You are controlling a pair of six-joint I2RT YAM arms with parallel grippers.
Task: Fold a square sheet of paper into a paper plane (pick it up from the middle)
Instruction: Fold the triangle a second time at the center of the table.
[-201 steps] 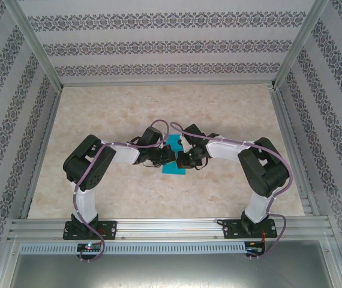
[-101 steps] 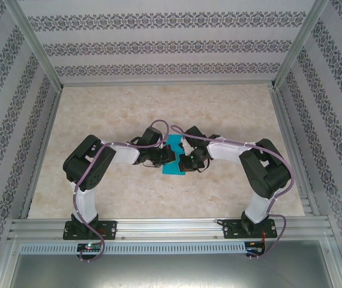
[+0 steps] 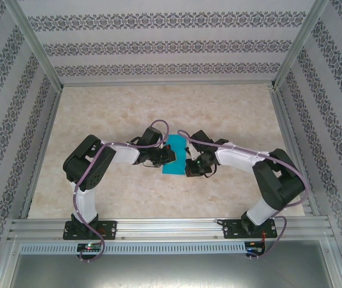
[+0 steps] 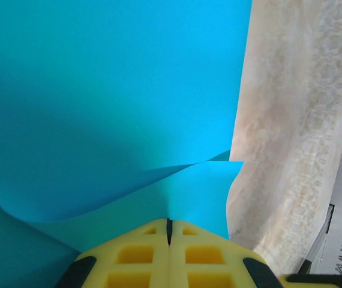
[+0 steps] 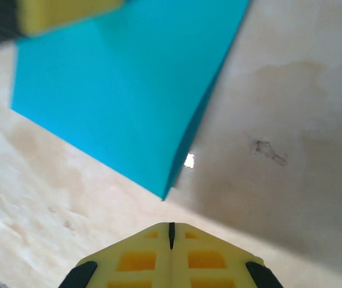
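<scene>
Left gripper (image 4: 169, 223): its 2 yellow fingers are pressed flat together, with no gap. The tips rest against the square sheet of paper (image 4: 111, 90), where a curled flap runs under them. I cannot tell whether a layer is pinched.

Right gripper (image 5: 171, 227): the jaws are fully closed and hold nothing. It hangs over the bare table (image 5: 291, 120), just short of the sheet's near corner, which is lifted above its shadow.

From above, the left arm (image 3: 99, 156) and right arm (image 3: 249, 159) bend elbows outward, and their forearms angle inward. The 2 grippers flank the teal sheet (image 3: 174, 165) at mid-table, the left gripper (image 3: 171, 154) on its edge and the right gripper (image 3: 190, 166) just beside it.
</scene>
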